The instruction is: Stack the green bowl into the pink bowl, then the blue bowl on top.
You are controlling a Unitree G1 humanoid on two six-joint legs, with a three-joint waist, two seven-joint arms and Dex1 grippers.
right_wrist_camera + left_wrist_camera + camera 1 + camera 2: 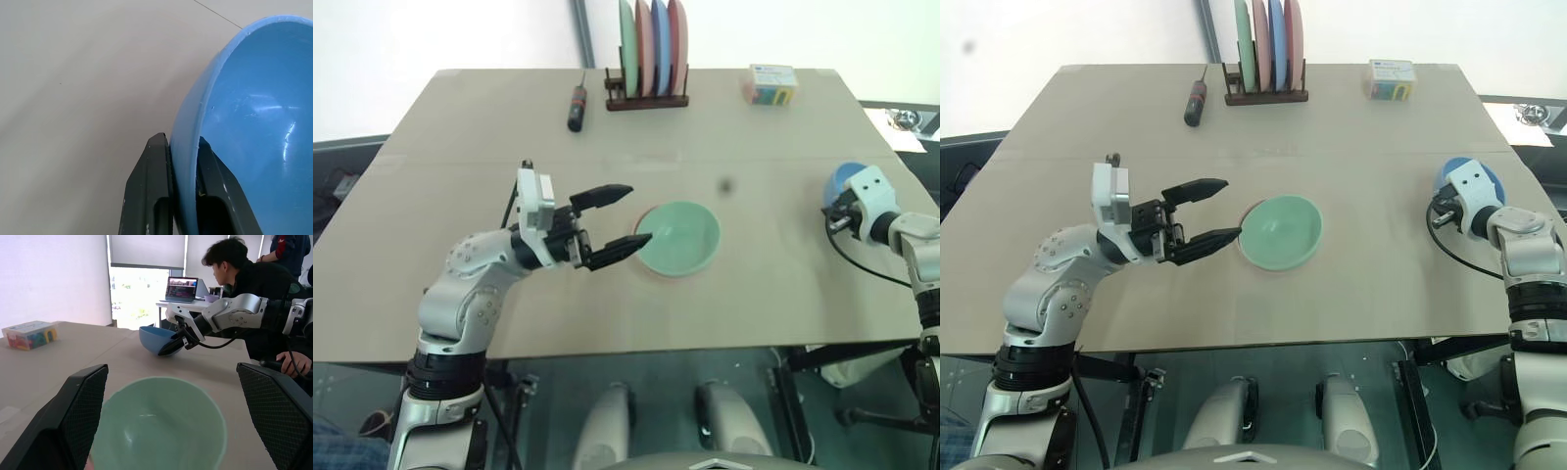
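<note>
Right end effector (183, 188) pinching the blue bowl (254, 127) rim. Left end effector (617, 223) spread wide, the green bowl (680, 237) just beyond its fingertips on the desk (489, 127).

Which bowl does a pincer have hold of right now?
The blue bowl, at the table's right edge: the right pincer is shut on its rim. The green bowl sits mid-table, nested in the pink one, beside the open left pincer, untouched.
</note>
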